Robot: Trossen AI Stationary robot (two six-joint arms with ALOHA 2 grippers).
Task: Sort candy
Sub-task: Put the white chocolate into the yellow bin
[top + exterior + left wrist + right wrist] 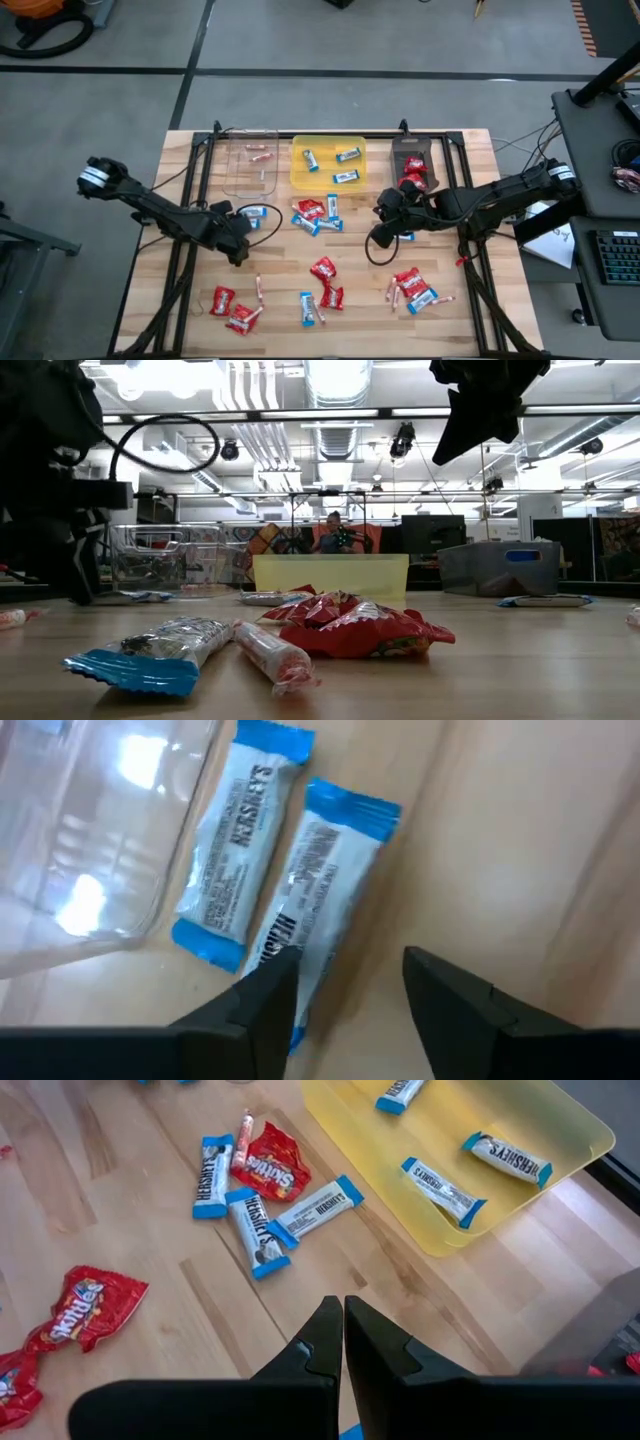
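Nearest the low camera, a blue-ended silver wrapped bar (150, 653) is seen on the wooden table (520, 660). Two blue-and-white bars (290, 910) lie beside the clear plastic tray (90, 840), under the parted left gripper (345, 985). Three bars (440, 1190) rest in the yellow rectangular tray (560, 1120). The right gripper (343, 1325) is closed, empty.

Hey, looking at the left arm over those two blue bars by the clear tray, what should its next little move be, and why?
Probably lower the left gripper and close on the nearer blue-and-white bar. Its fingers are open, one already over that bar's end, and both bars lie on the wood beside the clear tray, not in the yellow tray that holds bars.
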